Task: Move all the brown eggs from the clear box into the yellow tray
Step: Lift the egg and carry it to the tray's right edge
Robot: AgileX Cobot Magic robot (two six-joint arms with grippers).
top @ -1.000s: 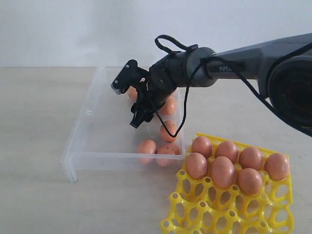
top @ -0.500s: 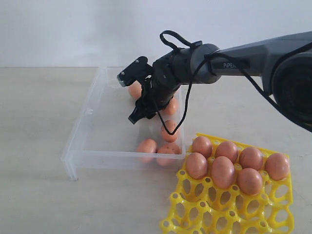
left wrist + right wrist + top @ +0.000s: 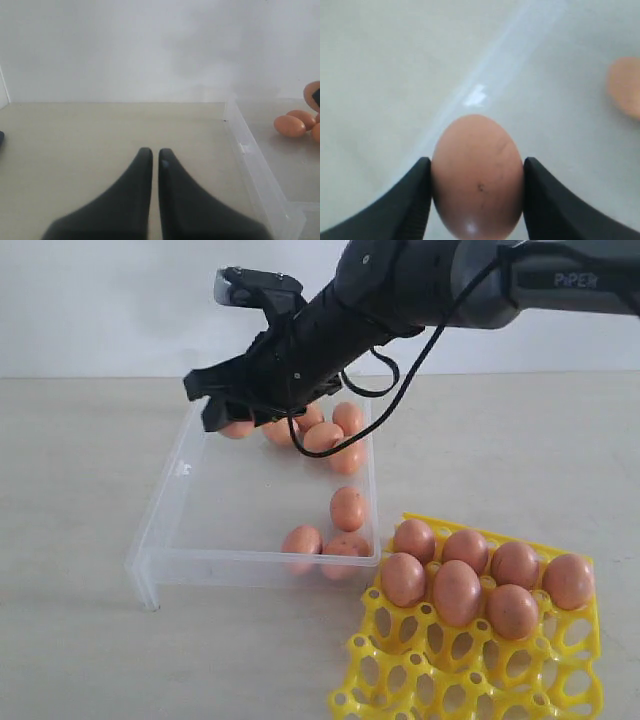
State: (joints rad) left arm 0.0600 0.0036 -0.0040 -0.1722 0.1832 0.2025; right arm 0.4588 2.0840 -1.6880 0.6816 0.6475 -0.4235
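The right hand [image 3: 476, 169] grips one smooth, matte, orange-brown oval egg [image 3: 477, 175] between its black fingers, above a wall of the shallow transparent plastic box [image 3: 160, 530]. Loose eggs [image 3: 347, 508] lie in the box beside and below the hand. The bright yellow lattice tray [image 3: 400, 665], well apart, holds seven eggs. The left hand [image 3: 151, 155] is closed and empty over the beige tabletop [image 3: 75, 135].

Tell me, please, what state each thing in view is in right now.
Right tool: shut on a brown egg, held in the air.
Left tool: shut, empty.
Clear box: open-topped, several loose eggs inside.
Yellow tray: seven eggs seated in cups, near cups empty.
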